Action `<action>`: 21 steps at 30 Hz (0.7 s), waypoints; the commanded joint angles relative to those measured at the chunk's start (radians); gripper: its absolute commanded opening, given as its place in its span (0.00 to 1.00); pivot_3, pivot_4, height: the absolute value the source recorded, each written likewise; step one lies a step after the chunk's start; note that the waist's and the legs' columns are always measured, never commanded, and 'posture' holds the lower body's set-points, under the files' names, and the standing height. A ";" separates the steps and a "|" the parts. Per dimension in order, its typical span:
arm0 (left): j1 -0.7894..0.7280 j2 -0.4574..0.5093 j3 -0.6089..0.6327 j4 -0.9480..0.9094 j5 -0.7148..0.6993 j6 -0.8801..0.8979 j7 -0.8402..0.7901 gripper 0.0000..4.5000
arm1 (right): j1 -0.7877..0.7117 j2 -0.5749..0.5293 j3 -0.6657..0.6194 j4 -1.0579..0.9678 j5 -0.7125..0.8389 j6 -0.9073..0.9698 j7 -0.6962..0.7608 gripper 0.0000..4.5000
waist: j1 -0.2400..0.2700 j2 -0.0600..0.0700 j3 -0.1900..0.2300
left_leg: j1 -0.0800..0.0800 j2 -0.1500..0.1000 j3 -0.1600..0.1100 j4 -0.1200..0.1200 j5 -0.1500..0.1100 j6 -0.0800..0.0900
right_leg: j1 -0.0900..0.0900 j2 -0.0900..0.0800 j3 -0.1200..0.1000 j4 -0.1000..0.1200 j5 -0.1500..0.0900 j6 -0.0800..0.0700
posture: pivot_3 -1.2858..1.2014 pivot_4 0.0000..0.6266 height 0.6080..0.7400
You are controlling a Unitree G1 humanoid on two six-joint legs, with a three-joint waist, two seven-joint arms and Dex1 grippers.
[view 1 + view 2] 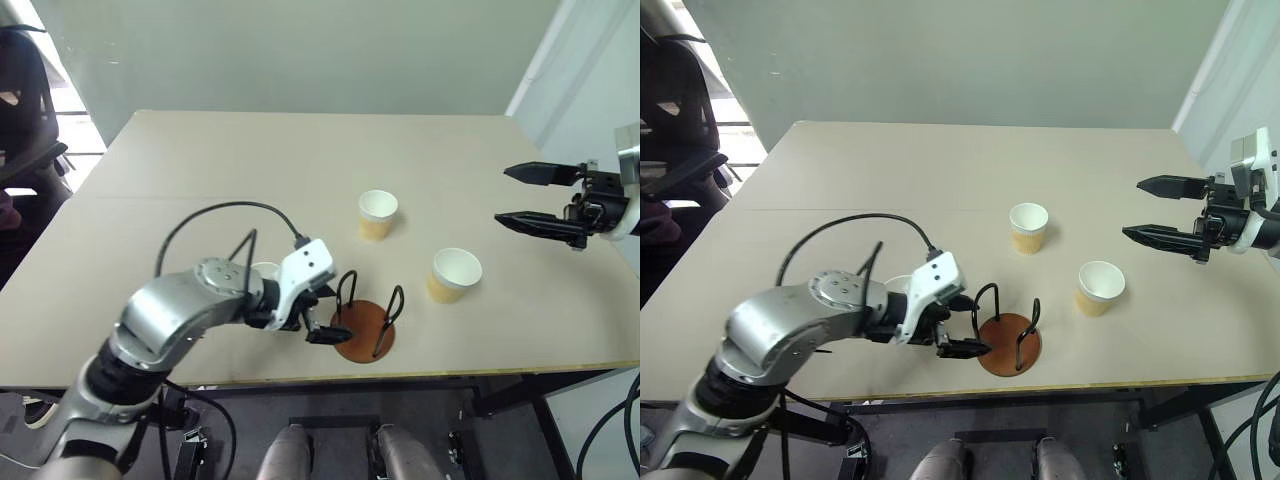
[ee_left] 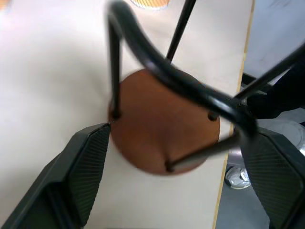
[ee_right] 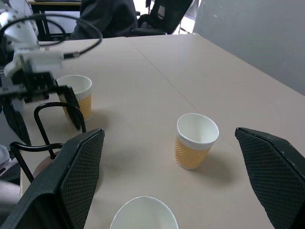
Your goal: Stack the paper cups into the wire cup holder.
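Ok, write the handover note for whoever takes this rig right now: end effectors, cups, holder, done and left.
Left end effector: open, empty, beside the wire cup holder with the round reddish-brown base, which stands near the front edge of the beige table.
Right end effector: open, empty, raised over the table's right side.
Three tan-walled, white-rimmed paper cups, all upright on the table: far cup, right cup, and one behind the left arm.
Done: nothing stacked; holder is empty.
Left: put all three cups in the holder.
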 commanded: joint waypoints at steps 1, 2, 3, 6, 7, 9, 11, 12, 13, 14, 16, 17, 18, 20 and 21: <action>-0.020 0.044 0.071 -0.019 -0.025 -0.056 -0.051 0.99 | -0.025 -0.008 -0.005 -0.020 0.011 -0.005 0.014 1.00 | 0.000 0.000 0.000 | 0.000 0.000 0.000 0.000 -0.001 0.000 | 0.000 0.000 0.000 0.000 0.000 0.000 | 0.52 0.24 1.00; -0.022 0.061 0.087 -0.009 -0.026 -0.065 -0.063 0.99 | -0.023 -0.010 0.001 -0.023 0.007 -0.005 0.020 1.00 | 0.000 0.000 0.000 | 0.000 0.000 0.000 0.000 -0.001 0.000 | 0.000 0.000 0.000 0.000 0.000 0.000 | 0.52 0.24 1.00; -0.024 0.086 0.107 0.001 -0.028 -0.078 -0.083 0.99 | -0.019 -0.014 0.010 -0.030 0.001 -0.007 0.028 1.00 | -0.001 0.000 0.000 | 0.000 0.000 0.000 0.000 -0.001 0.000 | 0.000 0.000 0.001 -0.001 0.000 0.000 | 0.52 0.24 1.00; -0.036 0.146 0.167 0.031 -0.049 -0.110 -0.133 0.99 | -0.008 -0.029 0.030 -0.053 -0.014 -0.009 0.046 1.00 | -0.003 0.000 0.000 | 0.000 0.000 0.000 0.000 -0.002 0.000 | -0.001 0.000 0.001 0.000 0.000 0.000 | 0.52 0.24 1.00; -0.042 0.167 0.187 0.041 -0.055 -0.122 -0.153 0.99 | -0.004 -0.036 0.038 -0.066 -0.017 -0.007 0.054 1.00 | -0.003 0.001 0.000 | 0.000 0.000 0.000 -0.001 -0.002 0.000 | -0.002 0.000 0.001 0.000 0.000 0.000 | 0.52 0.24 1.00; -0.045 0.218 0.232 0.060 -0.067 -0.154 -0.209 0.99 | 0.012 -0.055 0.061 -0.108 -0.026 -0.005 0.072 1.00 | -0.003 0.001 0.001 | -0.001 0.000 0.000 -0.002 -0.002 0.000 | -0.003 0.000 0.001 0.000 0.000 0.000 | 0.52 0.24 1.00; -0.032 0.287 0.294 0.083 -0.092 -0.193 -0.293 0.99 | 0.040 -0.082 0.090 -0.171 -0.035 0.003 0.098 1.00 | -0.004 0.001 0.001 | -0.002 0.001 0.000 -0.003 -0.002 0.000 | -0.004 0.000 0.001 -0.001 -0.001 -0.001 | 0.52 0.24 1.00; -0.019 0.323 0.325 0.097 -0.102 -0.213 -0.336 0.99 | 0.054 -0.097 0.106 -0.199 -0.042 0.003 0.109 1.00 | -0.004 0.001 0.001 | -0.003 0.001 0.000 -0.004 -0.002 -0.001 | -0.006 0.000 0.001 0.000 -0.001 -0.001 | 0.52 0.24 1.00; 0.004 0.362 0.359 0.116 -0.098 -0.247 -0.383 0.99 | 0.065 -0.111 0.125 -0.226 -0.055 0.000 0.119 1.00 | -0.007 0.001 0.001 | -0.003 0.001 0.000 -0.004 -0.003 -0.001 | -0.006 0.000 0.001 -0.001 -0.001 -0.002 | 0.52 0.24 1.00; 0.021 0.387 0.379 0.128 -0.096 -0.271 -0.411 0.99 | 0.074 -0.122 0.136 -0.241 -0.064 -0.004 0.125 1.00 | -0.009 0.001 0.001 | -0.003 0.001 0.000 -0.005 -0.003 -0.001 | -0.008 0.001 0.001 0.000 -0.002 -0.003 | 0.52 0.24 1.00; 0.085 0.446 0.442 0.153 -0.084 -0.339 -0.491 0.99 | 0.081 -0.136 0.172 -0.273 -0.091 -0.014 0.134 1.00 | -0.013 0.001 0.001 | -0.003 0.001 0.000 -0.007 -0.004 -0.001 | -0.008 0.000 0.001 0.000 -0.004 -0.004 | 0.52 0.24 1.00; 0.120 0.465 0.498 0.161 -0.102 -0.357 -0.540 0.99 | 0.085 -0.139 0.207 -0.293 -0.124 -0.027 0.132 1.00 | -0.016 0.001 0.001 | -0.003 0.001 0.000 -0.008 -0.004 -0.001 | -0.009 0.000 0.001 0.000 -0.004 -0.004 | 0.52 0.24 1.00; 0.148 0.478 0.539 0.165 -0.118 -0.371 -0.573 0.99 | 0.088 -0.141 0.231 -0.306 -0.148 -0.037 0.130 1.00 | -0.018 0.001 0.001 | -0.004 0.001 0.000 -0.010 -0.004 -0.001 | -0.010 0.000 0.002 0.000 -0.004 -0.005 | 0.52 0.24 1.00; 0.178 0.484 0.602 0.165 -0.157 -0.376 -0.608 0.99 | 0.095 -0.135 0.265 -0.321 -0.177 -0.046 0.124 1.00 | -0.019 0.001 0.001 | -0.004 0.002 0.000 -0.010 -0.004 -0.001 | -0.012 0.001 0.001 0.000 -0.005 -0.005 | 0.52 0.24 1.00; 0.191 0.481 0.634 0.168 -0.179 -0.373 -0.622 0.99 | 0.095 -0.126 0.282 -0.317 -0.197 -0.052 0.114 1.00 | -0.019 0.001 0.001 | -0.005 0.002 0.000 -0.011 -0.004 -0.001 | -0.012 0.001 0.001 0.001 -0.005 -0.005 | 0.52 0.24 1.00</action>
